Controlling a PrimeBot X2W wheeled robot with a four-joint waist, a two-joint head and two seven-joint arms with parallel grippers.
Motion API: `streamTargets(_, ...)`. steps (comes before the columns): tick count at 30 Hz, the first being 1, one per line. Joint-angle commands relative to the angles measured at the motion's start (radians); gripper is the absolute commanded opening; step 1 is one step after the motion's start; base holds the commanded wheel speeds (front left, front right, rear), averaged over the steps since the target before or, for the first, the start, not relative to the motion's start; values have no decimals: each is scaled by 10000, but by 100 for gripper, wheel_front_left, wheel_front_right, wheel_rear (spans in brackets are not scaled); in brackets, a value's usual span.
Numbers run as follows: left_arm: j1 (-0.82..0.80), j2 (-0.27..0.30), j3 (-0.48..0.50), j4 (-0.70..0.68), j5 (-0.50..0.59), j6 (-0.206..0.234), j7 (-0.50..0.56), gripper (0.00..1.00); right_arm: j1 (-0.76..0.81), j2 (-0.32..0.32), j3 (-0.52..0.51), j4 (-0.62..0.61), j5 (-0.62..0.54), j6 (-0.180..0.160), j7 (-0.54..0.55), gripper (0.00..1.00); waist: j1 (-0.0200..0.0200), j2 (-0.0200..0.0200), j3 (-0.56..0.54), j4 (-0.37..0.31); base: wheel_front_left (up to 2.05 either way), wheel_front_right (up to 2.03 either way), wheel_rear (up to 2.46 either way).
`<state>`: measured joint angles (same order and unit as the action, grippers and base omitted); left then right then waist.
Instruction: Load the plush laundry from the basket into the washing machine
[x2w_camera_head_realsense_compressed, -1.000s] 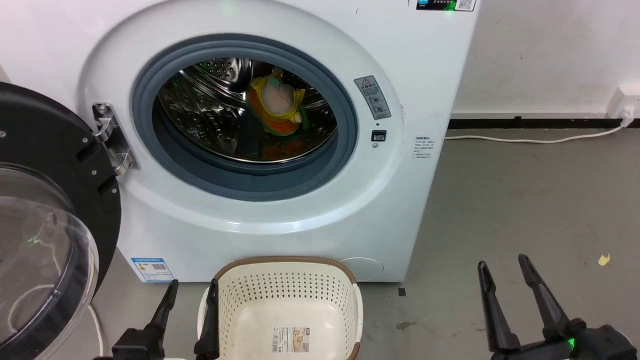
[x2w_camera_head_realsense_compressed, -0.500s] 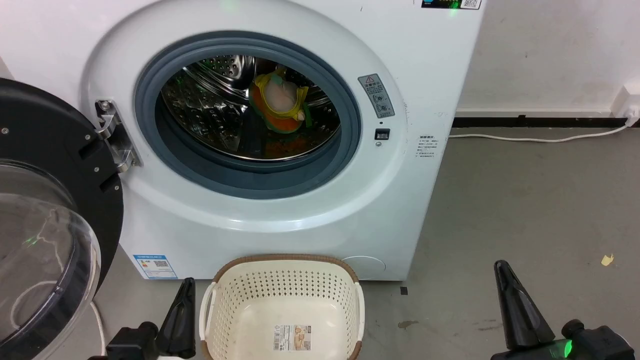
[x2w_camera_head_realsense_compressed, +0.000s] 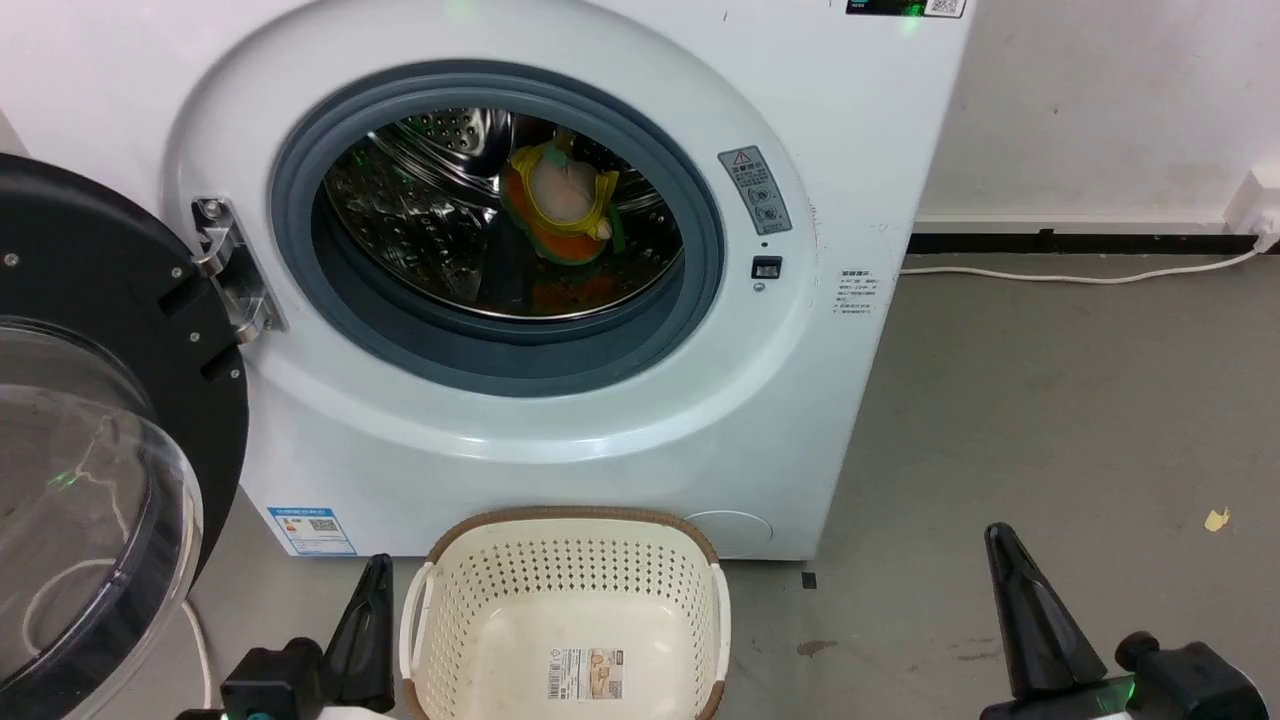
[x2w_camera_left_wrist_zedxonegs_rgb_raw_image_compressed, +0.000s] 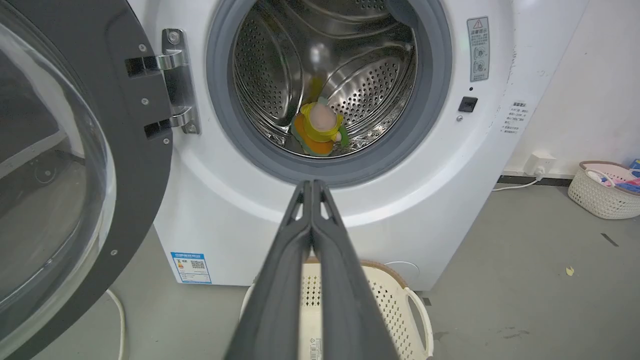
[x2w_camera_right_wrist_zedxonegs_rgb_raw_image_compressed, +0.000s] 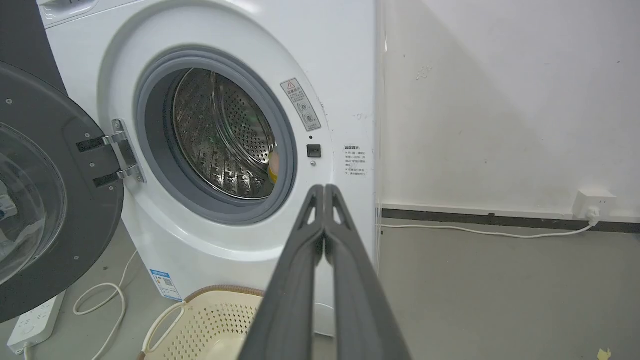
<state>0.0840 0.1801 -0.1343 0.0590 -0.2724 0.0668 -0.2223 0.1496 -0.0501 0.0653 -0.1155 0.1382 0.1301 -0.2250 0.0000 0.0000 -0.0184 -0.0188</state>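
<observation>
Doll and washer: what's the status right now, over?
Left gripper shut, empty. Right gripper shut, empty. Doll in washer drum, out of basket. Door open, nothing blocking.

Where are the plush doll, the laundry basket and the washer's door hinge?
plush doll (x2w_camera_left_wrist_zedxonegs_rgb_raw_image_compressed: 322, 116), left wrist view, on its peach face.
laundry basket (x2w_camera_head_realsense_compressed: 565, 588), head view, on its perforated back wall.
door hinge (x2w_camera_left_wrist_zedxonegs_rgb_raw_image_compressed: 177, 80), left wrist view, on its metal plate.

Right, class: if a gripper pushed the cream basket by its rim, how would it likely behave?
Probably light: the basket is perforated plastic with nothing visible inside. Likely to slide rather than tip, since it looks wide and low on smooth floor. Its holed walls may flex slightly when squeezed.
</observation>
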Motion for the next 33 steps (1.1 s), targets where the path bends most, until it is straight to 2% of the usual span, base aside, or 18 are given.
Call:
streamTargets(1,-94,-29,70,-53,140,-86,36,0,-162,0,-42,46,-97,1,43,0,0,0,2,2,0,0,0)
streamTargets(33,-316,-407,449,-213,909,-259,687,0,-559,0,-224,376,-480,2,700,0,0,0,56,58,0,0,0)
